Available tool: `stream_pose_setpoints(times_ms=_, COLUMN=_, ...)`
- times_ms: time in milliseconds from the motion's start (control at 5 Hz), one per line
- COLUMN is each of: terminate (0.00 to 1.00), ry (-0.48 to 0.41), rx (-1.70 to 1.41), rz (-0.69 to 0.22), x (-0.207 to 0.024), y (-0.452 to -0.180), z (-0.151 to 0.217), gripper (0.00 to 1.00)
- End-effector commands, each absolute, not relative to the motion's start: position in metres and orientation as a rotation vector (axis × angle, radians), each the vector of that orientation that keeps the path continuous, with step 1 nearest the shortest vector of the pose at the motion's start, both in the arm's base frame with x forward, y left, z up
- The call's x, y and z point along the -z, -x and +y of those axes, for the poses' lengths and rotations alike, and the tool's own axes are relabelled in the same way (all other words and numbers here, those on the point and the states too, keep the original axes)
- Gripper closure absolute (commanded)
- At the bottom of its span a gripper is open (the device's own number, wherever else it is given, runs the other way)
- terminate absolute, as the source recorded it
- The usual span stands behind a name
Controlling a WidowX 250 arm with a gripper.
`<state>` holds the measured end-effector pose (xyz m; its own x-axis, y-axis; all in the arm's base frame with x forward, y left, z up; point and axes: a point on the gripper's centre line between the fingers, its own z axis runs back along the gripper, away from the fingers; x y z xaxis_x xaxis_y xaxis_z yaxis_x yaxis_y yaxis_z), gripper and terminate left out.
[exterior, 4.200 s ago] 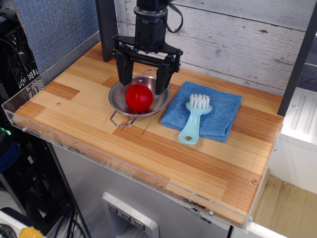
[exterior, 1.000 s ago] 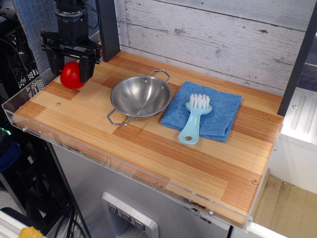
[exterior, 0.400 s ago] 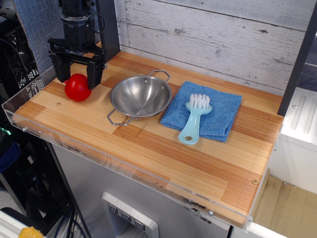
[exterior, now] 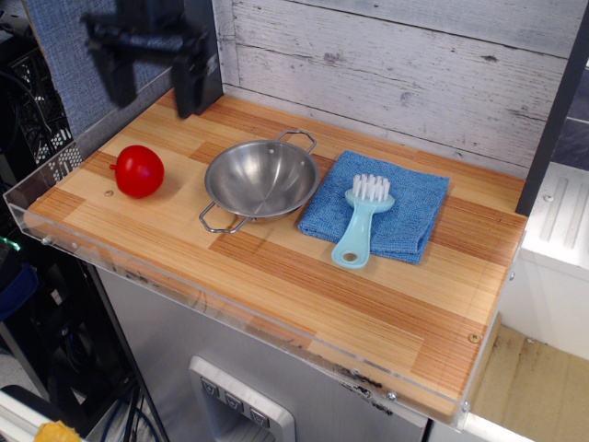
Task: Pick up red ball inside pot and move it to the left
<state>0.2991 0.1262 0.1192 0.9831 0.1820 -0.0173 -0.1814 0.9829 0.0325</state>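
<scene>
One wooden table (exterior: 276, 276) carries everything we see, and on it we work downward in size. A blue cloth (exterior: 405, 216) lies to the right with a pale blue brush (exterior: 361, 226) resting on top. Just left of the cloth sits the pot (exterior: 261, 178), a shiny steel bowl with two wire handles, and it holds nothing. The red ball (exterior: 139, 170) rests on the bare wood well left of the pot, clear of its rim, near the table's left edge and its clear plastic lip (exterior: 55, 235).

Above and behind the ball we find the gripper (exterior: 152, 64), blurred, high over the back left corner. Its two fingers stand spread with nothing between them, so we read it as released and empty.

We judge the placing done and the step in hand to be the retreat. To do it well, we would go straight up and away, keeping the fingers wide so nothing clips the ball. A round ball rolls at the slightest nudge, and that left edge is close.
</scene>
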Motion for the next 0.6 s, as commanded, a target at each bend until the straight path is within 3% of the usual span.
stream_pose_setpoints(times_ms=0, terminate=0.00, ry=-0.040, rx=-0.101, rz=-0.055, x=-0.158, y=-0.293, z=0.079, gripper=0.00)
stream_pose_setpoints(times_ms=400, terminate=0.00, ry=-0.066, rx=-0.096, rz=-0.058, x=-0.152, y=-0.295, z=0.053, gripper=0.00)
